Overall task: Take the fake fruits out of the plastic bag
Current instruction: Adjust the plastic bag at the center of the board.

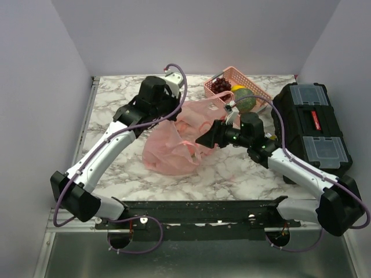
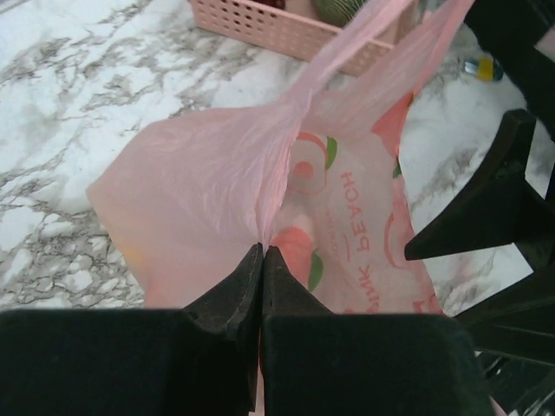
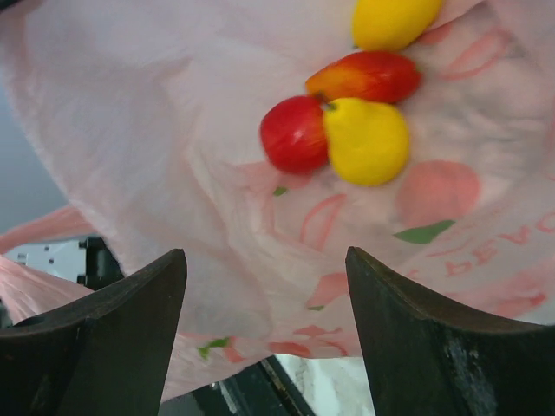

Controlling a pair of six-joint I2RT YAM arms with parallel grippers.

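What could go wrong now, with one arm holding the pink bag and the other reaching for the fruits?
1. The left fingers pinch only a thin fold of the plastic bag; it may slip free and the mouth may collapse.
2. Loose film lies before the open right fingers; they may grab it instead of fruit.
3. The red apple touches the yellow fruit; gripping one may push the other deeper.
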